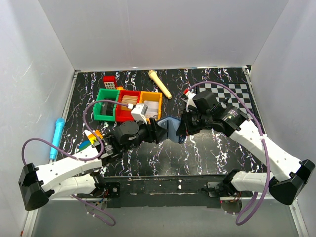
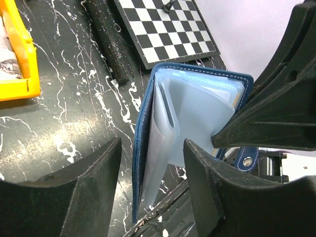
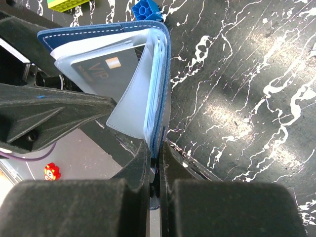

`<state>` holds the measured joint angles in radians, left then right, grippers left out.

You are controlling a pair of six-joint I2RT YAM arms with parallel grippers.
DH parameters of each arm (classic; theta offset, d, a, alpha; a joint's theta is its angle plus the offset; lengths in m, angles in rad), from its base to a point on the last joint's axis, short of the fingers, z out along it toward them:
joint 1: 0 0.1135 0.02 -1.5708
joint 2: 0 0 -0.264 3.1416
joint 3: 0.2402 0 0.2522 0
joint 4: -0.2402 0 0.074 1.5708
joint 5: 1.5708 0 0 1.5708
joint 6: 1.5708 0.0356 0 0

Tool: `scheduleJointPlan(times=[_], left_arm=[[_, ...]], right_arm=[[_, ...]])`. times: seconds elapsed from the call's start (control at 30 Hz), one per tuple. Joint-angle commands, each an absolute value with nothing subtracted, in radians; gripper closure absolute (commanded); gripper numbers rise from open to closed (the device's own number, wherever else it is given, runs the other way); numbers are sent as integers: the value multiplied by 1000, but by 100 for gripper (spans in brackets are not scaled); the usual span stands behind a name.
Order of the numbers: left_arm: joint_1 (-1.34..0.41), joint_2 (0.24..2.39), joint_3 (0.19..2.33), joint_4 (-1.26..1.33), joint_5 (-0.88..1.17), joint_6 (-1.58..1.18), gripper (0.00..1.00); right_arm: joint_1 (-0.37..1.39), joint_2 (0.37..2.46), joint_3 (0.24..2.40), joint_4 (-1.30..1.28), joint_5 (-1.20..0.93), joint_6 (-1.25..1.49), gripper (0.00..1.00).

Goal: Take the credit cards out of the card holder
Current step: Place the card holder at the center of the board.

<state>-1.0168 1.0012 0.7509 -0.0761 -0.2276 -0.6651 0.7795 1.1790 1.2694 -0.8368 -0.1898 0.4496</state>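
Right wrist view: your right gripper [image 3: 157, 154] clamps the card holder [image 3: 106, 33] by one edge, fanned open at the centre of the table [image 1: 212, 158], so your left gripper [image 2: 152, 144], jaws apart around its cover, can grip the holder itself.

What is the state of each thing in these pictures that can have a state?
Navy-blue folding card holder, open, gripped by the right jaws.
Grey VIP card, inside its clear sleeve.
Right jaws, shut on the card holder's cover edge.
Left jaws, apart, on either side of the clear plastic sleeves.
Orange plastic bin, holding items.
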Motion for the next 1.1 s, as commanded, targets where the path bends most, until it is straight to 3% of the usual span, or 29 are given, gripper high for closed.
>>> scheduleJointPlan(times=[0.0, 0.1, 0.23, 0.37, 0.6, 0.67, 0.83, 0.9, 1.07], left_arm=[[-1019, 954, 752, -106, -281, -658, 45], [-1019, 948, 747, -94, -276, -658, 42], [-1017, 963, 746, -80, -250, -653, 46], [-1019, 973, 742, -75, -239, -650, 60], [-1019, 934, 715, -90, -265, -653, 99], [-1019, 930, 716, -109, -273, -660, 100], [-1019, 948, 761, -231, -297, -679, 100], [-1019, 965, 782, -287, -307, -686, 100], [-1017, 1017, 819, -363, -327, -718, 100]], right_arm=[[782, 1154, 1310, -805, -219, 460, 99], [784, 1157, 1308, -799, -230, 462, 99], [784, 1158, 1305, -785, -250, 469, 99], [784, 1151, 1298, -769, -267, 472, 99], [784, 1118, 1269, -741, -282, 468, 99], [782, 1118, 1262, -739, -287, 466, 99], [775, 1098, 1252, -767, -262, 446, 60], [762, 1083, 1250, -785, -247, 430, 54], [747, 1011, 1240, -753, -259, 371, 52]])
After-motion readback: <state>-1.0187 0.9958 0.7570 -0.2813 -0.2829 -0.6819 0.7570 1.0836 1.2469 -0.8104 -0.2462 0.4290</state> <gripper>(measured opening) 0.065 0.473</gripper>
